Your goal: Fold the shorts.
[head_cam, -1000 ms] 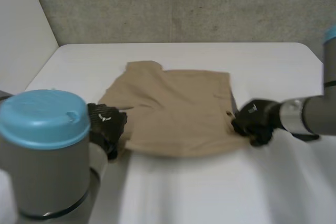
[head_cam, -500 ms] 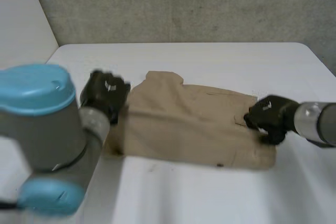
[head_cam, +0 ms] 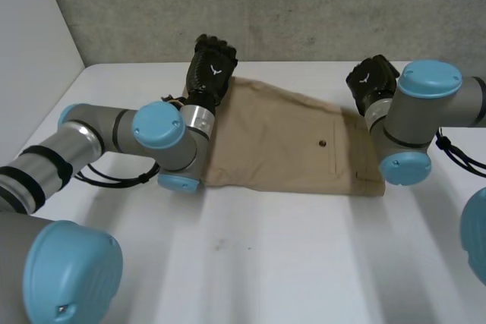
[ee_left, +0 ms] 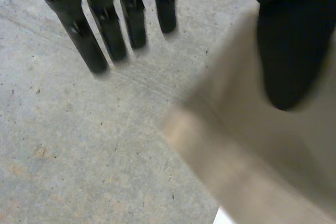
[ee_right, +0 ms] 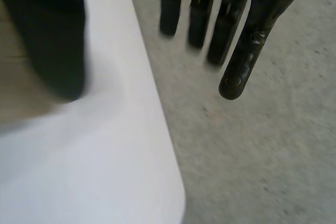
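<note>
The tan shorts (head_cam: 288, 142) lie folded flat on the white table (head_cam: 288, 263), a small dark button showing on top. My left hand (head_cam: 212, 68) hovers at the shorts' far left corner. In its wrist view the left hand's fingers (ee_left: 105, 30) are straight and spread, with the thumb apart over the tan cloth (ee_left: 252, 150). At the far right corner is my right hand (head_cam: 372, 80). Its fingers (ee_right: 247, 40) are also straight, and a strip of cloth (ee_right: 16, 103) lies beside the thumb. Neither hand holds the cloth.
A grey concrete wall (head_cam: 304, 5) rises just behind the table's far edge, close to both hands. A pale panel (head_cam: 30, 43) stands at the left. The table's rounded corner (ee_right: 168, 192) lies under the right hand, with concrete floor beyond.
Both hands carried the shorts' near edge up and over to the far side, folding the cloth. Then the fingers of both hands straightened and let go.
</note>
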Robot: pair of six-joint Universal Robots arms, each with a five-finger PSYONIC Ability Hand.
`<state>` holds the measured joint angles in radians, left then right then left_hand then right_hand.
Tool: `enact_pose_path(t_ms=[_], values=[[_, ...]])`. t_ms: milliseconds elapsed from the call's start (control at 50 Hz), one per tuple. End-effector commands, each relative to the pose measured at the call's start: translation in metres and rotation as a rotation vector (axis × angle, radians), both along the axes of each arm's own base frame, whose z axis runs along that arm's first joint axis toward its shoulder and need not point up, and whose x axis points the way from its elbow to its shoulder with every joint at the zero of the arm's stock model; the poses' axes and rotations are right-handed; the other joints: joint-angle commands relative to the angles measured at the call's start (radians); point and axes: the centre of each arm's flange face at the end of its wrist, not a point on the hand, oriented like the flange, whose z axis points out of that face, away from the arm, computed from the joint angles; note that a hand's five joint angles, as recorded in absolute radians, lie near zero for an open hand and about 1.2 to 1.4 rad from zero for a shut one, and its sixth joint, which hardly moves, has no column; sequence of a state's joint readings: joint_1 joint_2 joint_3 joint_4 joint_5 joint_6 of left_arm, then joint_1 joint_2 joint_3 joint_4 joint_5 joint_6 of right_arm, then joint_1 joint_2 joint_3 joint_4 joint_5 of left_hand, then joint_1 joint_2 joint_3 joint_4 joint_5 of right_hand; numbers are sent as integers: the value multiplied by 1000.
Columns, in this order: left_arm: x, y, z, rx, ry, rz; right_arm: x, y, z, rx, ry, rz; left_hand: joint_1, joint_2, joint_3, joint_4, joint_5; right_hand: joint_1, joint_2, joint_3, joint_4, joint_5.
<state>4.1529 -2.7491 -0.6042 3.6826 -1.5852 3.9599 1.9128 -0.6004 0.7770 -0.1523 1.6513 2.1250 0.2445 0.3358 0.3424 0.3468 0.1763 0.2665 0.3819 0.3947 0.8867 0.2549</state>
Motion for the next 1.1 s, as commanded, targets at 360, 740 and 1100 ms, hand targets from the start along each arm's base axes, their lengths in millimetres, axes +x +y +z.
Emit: enact_pose_path(t_ms=[360, 740, 1100], values=[[68, 99, 66, 402, 317, -18, -31, 100, 46, 487, -460, 65, -63, -155, -161, -166, -170, -92, -207, -220, -712, -255], [109, 157, 42, 765, 406, 85, -51, 88, -41, 617, -481, -9, -63, -155, -161, -166, -170, 598, 482, 470, -22, 435], [114, 160, 51, 743, 422, 106, -107, 70, 11, 376, -70, -87, -66, -158, -164, -169, -173, 1130, 1014, 1002, 510, 967]])
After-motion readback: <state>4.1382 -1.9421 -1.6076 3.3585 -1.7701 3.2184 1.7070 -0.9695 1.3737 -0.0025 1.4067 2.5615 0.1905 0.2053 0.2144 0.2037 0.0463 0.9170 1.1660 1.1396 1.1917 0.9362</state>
